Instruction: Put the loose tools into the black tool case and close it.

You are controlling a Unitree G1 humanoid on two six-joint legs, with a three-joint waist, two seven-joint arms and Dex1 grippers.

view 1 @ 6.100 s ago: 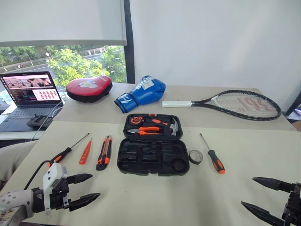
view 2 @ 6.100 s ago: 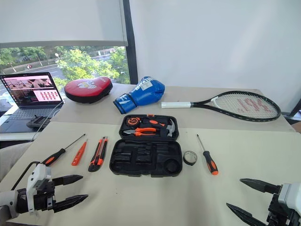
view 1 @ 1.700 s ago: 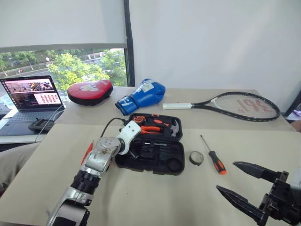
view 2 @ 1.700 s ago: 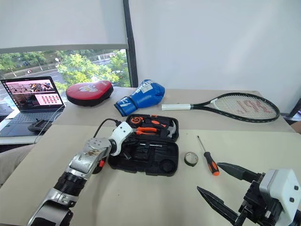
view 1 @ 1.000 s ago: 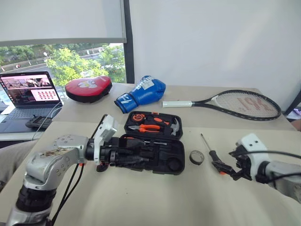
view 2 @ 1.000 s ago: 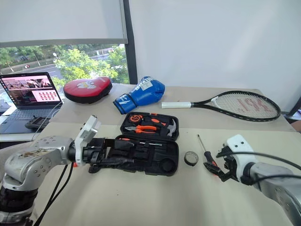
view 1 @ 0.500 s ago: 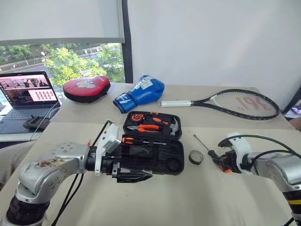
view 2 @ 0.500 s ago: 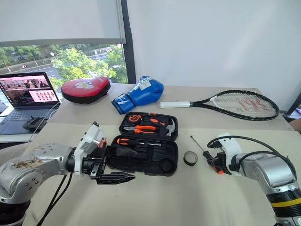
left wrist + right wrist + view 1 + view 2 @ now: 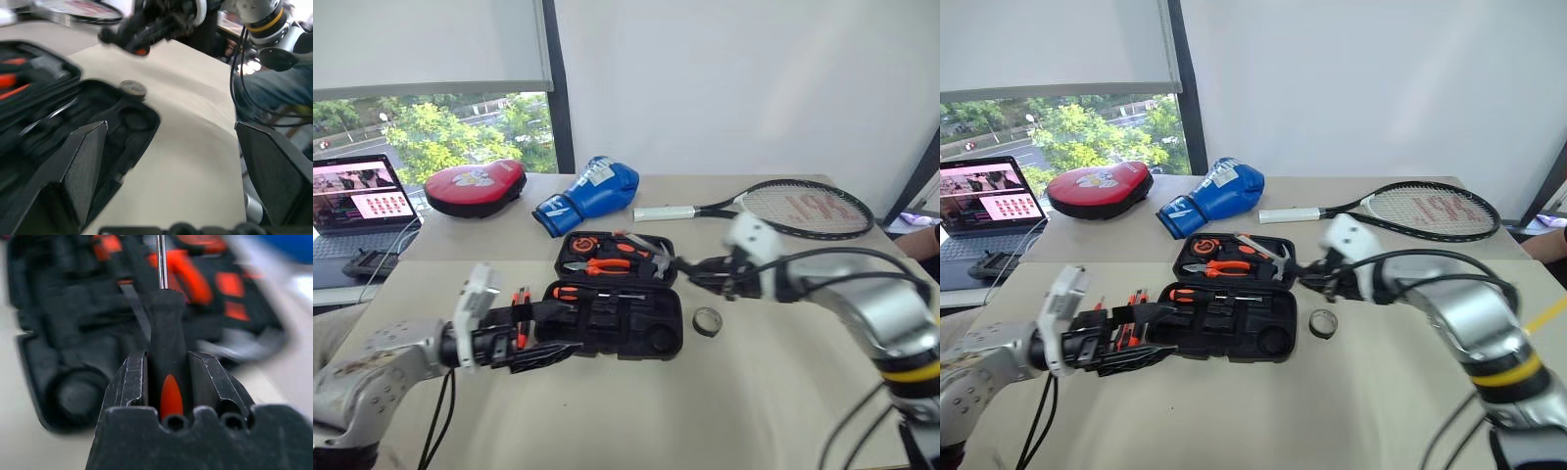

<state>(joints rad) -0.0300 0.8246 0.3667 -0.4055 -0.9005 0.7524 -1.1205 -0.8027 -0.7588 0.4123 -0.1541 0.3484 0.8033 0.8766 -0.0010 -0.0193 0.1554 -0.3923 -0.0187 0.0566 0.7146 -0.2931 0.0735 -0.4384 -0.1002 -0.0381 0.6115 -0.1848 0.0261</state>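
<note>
The right end effector (image 9: 166, 377) pinches an orange-and-black screwdriver (image 9: 165, 347) by its handle, the two black fingers (image 9: 131, 382) pressed against either side and the steel shaft running out ahead. It hangs in the air over the right side of the black tool case (image 9: 617, 318), which lies open on the desk (image 9: 744, 392) — its far half holds orange-handled pliers (image 9: 602, 265), its near half another orange-handled screwdriver (image 9: 597, 293) in a slot. Just right of the case sits a small black tape roll (image 9: 706, 320) on the desk.

The left end effector (image 9: 540, 338) is spread wide, gripping nothing, low at the case's left edge with its fingers pointing across toward the case. Behind it a black-orange utility knife (image 9: 520, 311) shows partly.

Farther back lie a blue boxing glove (image 9: 588, 194), a red oval pad (image 9: 475, 186), a tennis racket (image 9: 773, 208) and — at the far left — an open laptop (image 9: 352, 201).
</note>
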